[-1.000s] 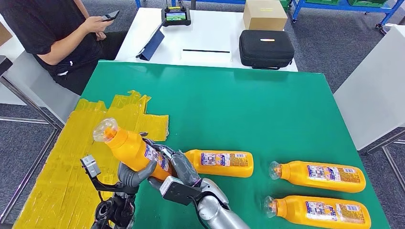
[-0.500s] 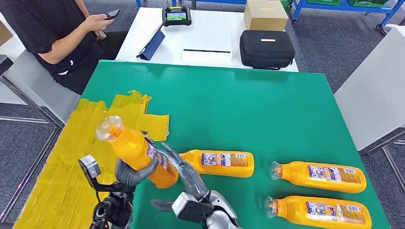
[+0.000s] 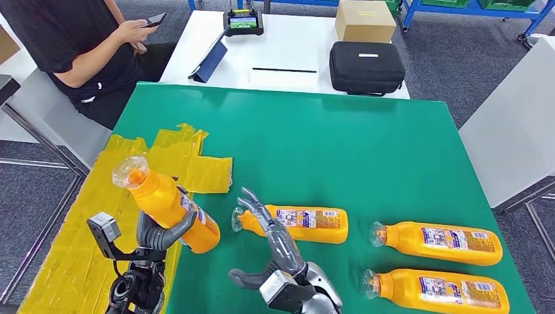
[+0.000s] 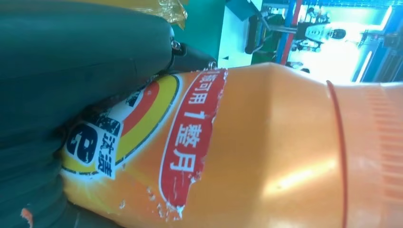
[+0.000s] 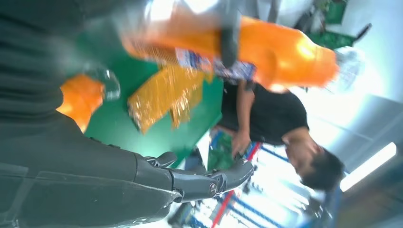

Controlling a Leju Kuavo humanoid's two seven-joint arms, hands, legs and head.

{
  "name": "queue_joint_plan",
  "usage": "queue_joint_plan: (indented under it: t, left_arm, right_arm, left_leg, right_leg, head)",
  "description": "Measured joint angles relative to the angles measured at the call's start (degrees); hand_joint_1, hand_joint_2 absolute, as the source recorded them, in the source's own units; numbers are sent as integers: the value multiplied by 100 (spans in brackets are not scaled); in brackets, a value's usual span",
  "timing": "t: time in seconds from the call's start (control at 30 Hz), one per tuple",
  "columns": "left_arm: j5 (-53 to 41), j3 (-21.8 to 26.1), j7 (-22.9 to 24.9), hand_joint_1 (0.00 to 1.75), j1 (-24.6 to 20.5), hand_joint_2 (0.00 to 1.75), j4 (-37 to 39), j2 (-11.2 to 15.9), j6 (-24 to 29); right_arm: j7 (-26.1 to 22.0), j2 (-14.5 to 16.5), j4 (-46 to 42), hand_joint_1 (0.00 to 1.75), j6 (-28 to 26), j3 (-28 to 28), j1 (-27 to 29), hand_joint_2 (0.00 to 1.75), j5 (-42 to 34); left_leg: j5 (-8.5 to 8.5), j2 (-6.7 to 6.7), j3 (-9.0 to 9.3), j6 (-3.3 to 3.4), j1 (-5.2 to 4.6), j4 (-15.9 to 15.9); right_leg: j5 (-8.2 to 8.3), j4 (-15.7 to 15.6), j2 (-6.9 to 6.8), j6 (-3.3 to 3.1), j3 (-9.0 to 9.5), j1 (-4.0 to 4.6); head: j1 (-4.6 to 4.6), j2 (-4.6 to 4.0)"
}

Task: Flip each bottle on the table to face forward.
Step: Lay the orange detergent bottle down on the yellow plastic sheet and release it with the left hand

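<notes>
- Head view: green bench (image 3: 366,150) fills most of frame; yellow tape patch (image 3: 85,216) is stuck over its left side & edge.
- White table (image 3: 281,55) is seen beyond bench, w/ black case (image 3: 365,67), cardboard box (image 3: 365,19), tablet (image 3: 209,60) & a small screen device (image 3: 243,21) on it.
- Person (image 3: 65,46) in black top is seated at far left, phone (image 3: 156,19) held in hand.
- White panel (image 3: 517,124) stands at right of bench.
- 4 orange bottles are seen, clear caps, all caps pointing left:
- Held bottle (image 3: 167,204) is gripped by left robot hand (image 3: 160,232) at lower left, above tape/bench border; it is tilted, cap up & to the left, base down-right. Left wrist view: held bottle (image 4: 266,147) is seen close up w/ red & yellow label showing, dark fingers (image 4: 71,71) wrapped round its body.
- Middle bottle (image 3: 298,224) lies flat on bench, near front centre.
- Right rear bottle (image 3: 437,242) lies flat, well right of middle one.
- Right front bottle (image 3: 435,290) lies flat just in front of that, near bench front edge.
- Right robot hand (image 3: 278,252) is held w/ fingers spread & nothing in it; fingers reach up over neck end of middle bottle; contact cannot be told. Right wrist view (blurred): right robot hand (image 5: 95,175) is seen w/ fingers extended, nothing grasped.
</notes>
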Motion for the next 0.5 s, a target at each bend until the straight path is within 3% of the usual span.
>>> queue_joint_plan:
  t: [0.17,0.2,0.23,0.3,0.33,0.37,0.5]
  left_arm:
    - [-162,118,-67,175,-26,175,6,41,208]
    - [-602,168,-85,175,-19,175,-76,59,706]
    - [-1583,211,37,175,-11,175,-226,80,1677]
    - [-4360,246,610,175,-16,175,-438,142,4204]
    - [-5454,236,950,175,-52,175,-417,177,5085]
    - [-6077,218,1192,175,-101,175,-297,212,5507]
    - [-7411,151,1690,175,-340,175,370,298,5847]
  right_arm:
    - [-39,-101,-276,0,-20,-77,80,0,-64]
    - [-49,-128,-396,0,-21,-114,118,0,-58]
    - [-57,-150,-538,0,14,-174,159,0,-32]
    - [-62,-172,-761,0,123,-305,213,0,18]
    - [-62,-178,-812,0,168,-348,217,0,19]
    - [-62,-186,-829,0,170,-363,215,0,1]
    - [-62,-281,-825,0,0,-358,175,0,-166]
  left_leg:
    - [-2,4,1,-3,4,0]
    - [-2,7,1,-3,4,0]
    - [-2,10,1,-4,4,0]
    - [-2,8,1,-3,3,0]
    - [-2,7,1,-3,2,0]
    - [-1,6,1,-3,2,0]
    - [0,1,1,-1,2,0]
  right_leg:
    - [4,1,6,-1,1,1]
    - [6,1,8,-1,1,1]
    - [6,1,10,-1,1,1]
    - [5,1,9,0,1,1]
    - [5,1,9,0,1,0]
    - [5,0,9,0,1,0]
    - [5,1,7,1,4,0]
  head:
    - [-4,0]
    - [-5,0]
    - [-5,0]
    - [-5,0]
    - [-5,0]
    - [-5,0]
    - [-4,0]
